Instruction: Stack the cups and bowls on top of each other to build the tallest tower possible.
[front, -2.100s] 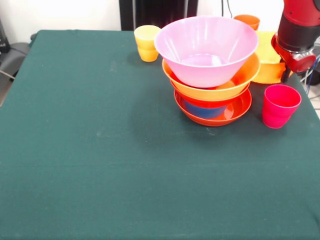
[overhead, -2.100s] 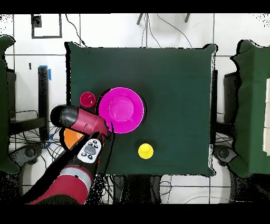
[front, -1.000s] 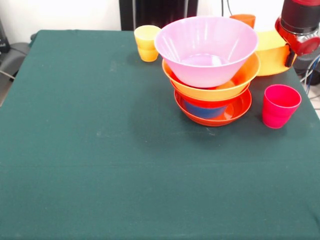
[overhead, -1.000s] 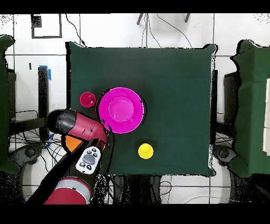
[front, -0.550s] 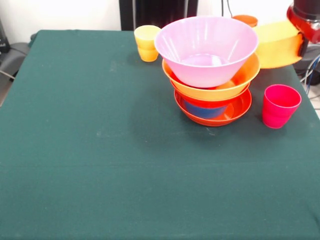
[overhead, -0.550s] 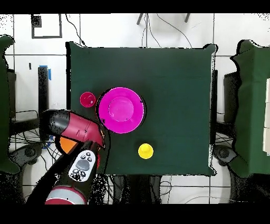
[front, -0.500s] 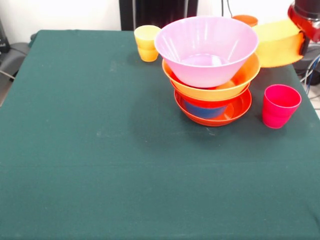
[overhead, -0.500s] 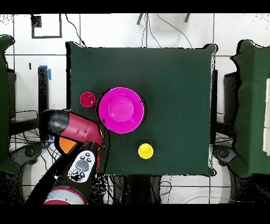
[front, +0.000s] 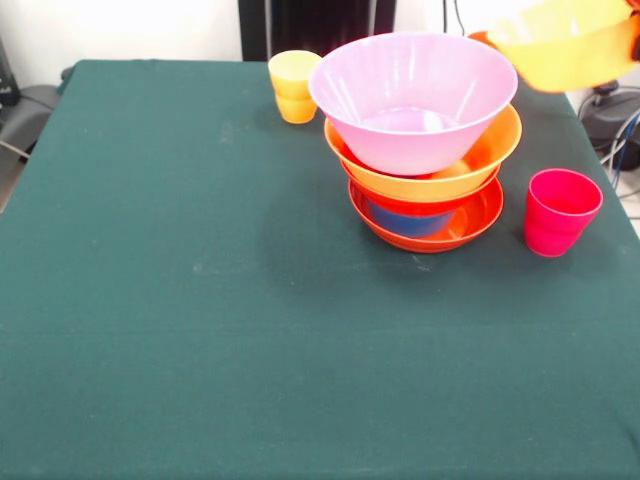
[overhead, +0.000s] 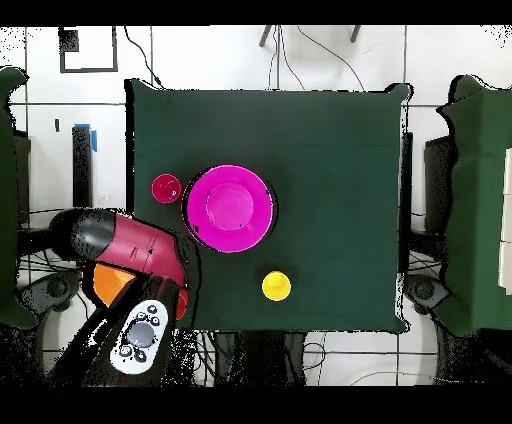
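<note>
Glossy plastic is what every piece here appears to be made of, so the large orange-yellow bowl (front: 565, 42) is judged light, stiff and rather slippery, best taken by pinching its thin rim, since the rounded wall offers nothing to clamp. In the front view that bowl is seen raised clear of the table (front: 200, 300) at the top right, tilted, above and to the right of the tower (front: 420, 140); in the overhead view only an orange sliver of it (overhead: 108, 283) shows beneath the red arm (overhead: 125, 248). The pincer itself is not visible in either view, being cut off by the picture's edge in one and hidden under the arm in the other, so whether it is clenched or released cannot be told, though a bowl hanging in the air suggests that it is held. The tower stands on the right half of the table: a shallow red-orange bowl (front: 470, 222) lowest, a small blue bowl (front: 405, 220) inside it, a wide orange bowl (front: 480, 160) above, and the translucent pink bowl (front: 412, 95) on top. The red-pink cup (front: 560, 210) stands just right of the tower, apart from it; the yellow cup (front: 294, 85) stands at the far side, left of the pink bowl, and the rim of an orange cup (front: 482, 37) peeks out behind it. A slip during lowering is judged likely to jolt the loosely nested pile.
</note>
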